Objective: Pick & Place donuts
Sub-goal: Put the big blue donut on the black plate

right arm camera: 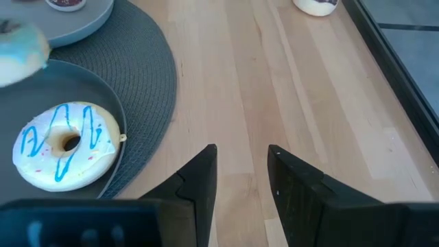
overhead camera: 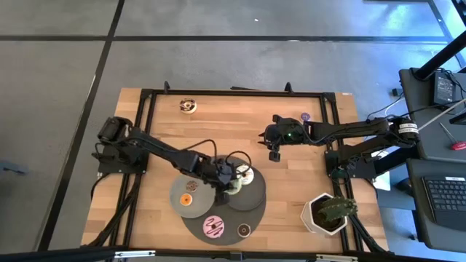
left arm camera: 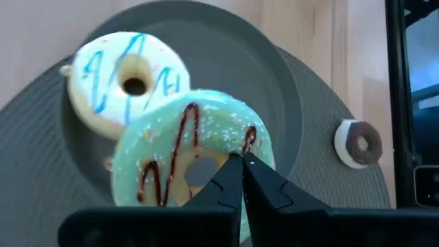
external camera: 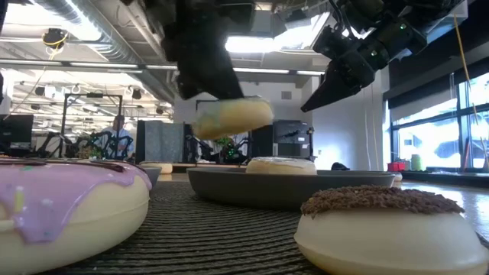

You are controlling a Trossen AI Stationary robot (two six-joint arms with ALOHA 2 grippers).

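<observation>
Green donut [left arm camera: 185, 154]: pinched by the left gripper [left arm camera: 241, 163], fingers clenched on its rim, lifted over the grey plate [left arm camera: 233, 62]
White donut [left arm camera: 127, 72]: lying on that plate
Right gripper [right arm camera: 240, 171]: above bare table [right arm camera: 288, 82], fingers released

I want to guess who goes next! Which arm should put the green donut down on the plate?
The left arm, most likely. Its left gripper is shut on the green donut, held above the grey plate beside the white donut. The right gripper hangs open and empty over bare wood.
</observation>
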